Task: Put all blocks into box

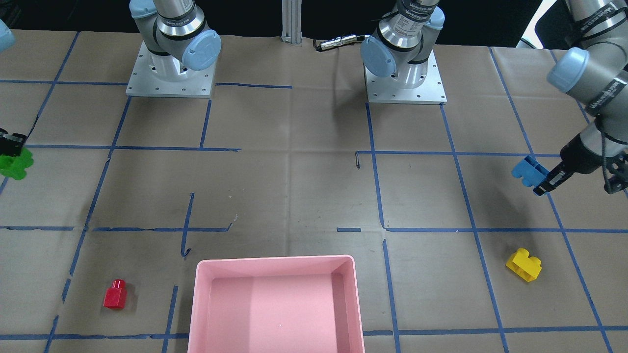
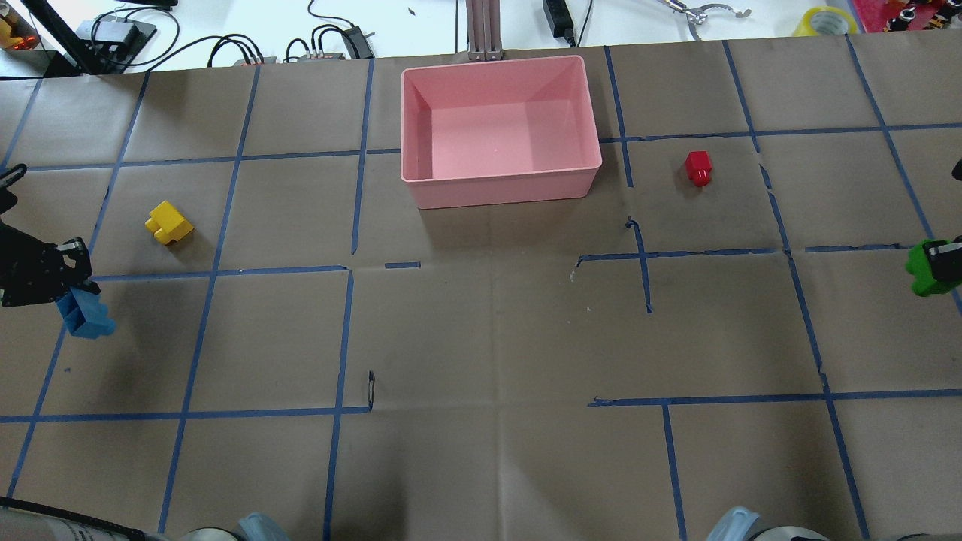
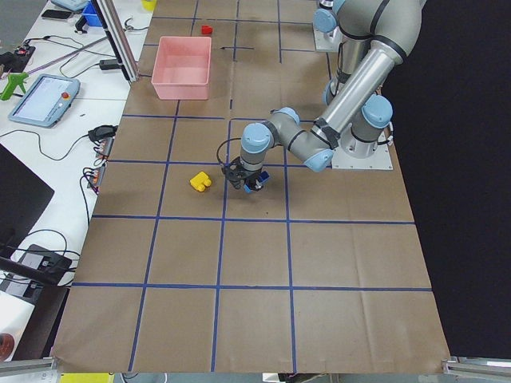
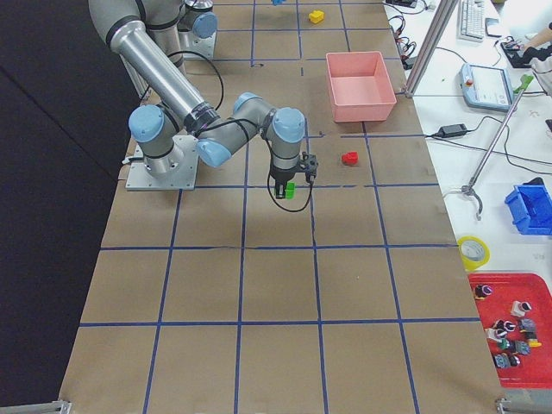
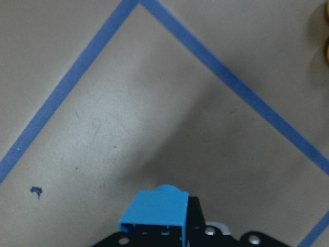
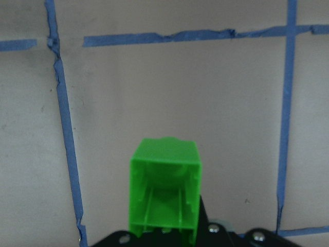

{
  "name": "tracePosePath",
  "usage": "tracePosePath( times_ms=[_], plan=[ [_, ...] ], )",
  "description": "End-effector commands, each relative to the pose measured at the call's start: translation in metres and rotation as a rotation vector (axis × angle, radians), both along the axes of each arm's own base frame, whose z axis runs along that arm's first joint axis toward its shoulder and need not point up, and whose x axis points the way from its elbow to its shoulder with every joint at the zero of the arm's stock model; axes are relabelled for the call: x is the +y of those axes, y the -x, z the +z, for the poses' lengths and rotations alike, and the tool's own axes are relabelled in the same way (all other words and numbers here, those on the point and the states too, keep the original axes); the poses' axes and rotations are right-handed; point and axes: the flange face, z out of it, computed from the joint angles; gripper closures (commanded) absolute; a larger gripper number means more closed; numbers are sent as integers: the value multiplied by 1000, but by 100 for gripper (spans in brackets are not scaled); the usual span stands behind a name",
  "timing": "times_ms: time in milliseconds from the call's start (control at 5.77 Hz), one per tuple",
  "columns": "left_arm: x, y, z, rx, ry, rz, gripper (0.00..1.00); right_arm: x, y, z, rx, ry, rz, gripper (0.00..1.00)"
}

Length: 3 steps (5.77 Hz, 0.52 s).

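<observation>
Paper-covered worktop [image 2: 481, 338]. Left hand [image 2: 74, 289] closed on light blue brick [image 2: 86, 315], right hand [image 2: 939, 263] closed on green brick [image 2: 921, 276]; likely gripped for carrying to pink box [image 2: 500, 191] ahead, between them.

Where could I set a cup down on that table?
The widest bare stretch is mid-table, between the pink box and the arm bases. The ends are busier: yellow brick and left gripper holding the blue brick; red brick and right gripper holding the green brick.
</observation>
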Motion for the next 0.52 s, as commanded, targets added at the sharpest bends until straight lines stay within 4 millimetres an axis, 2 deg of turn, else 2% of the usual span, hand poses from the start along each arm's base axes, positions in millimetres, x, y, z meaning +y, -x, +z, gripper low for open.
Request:
tracePosePath(
  times_ms=[0,173,346],
  plan=[
    [-54,32,84,5,-2,-94,100,-43,-16,100,8,158,48,99],
    [-81,67,109,-6,13,-170,100,-69,-50,111,-17,210,123,99],
    [-99,92,118,-13,32,-218,100,-91,-88,108,-93,257,169,99]
  ],
)
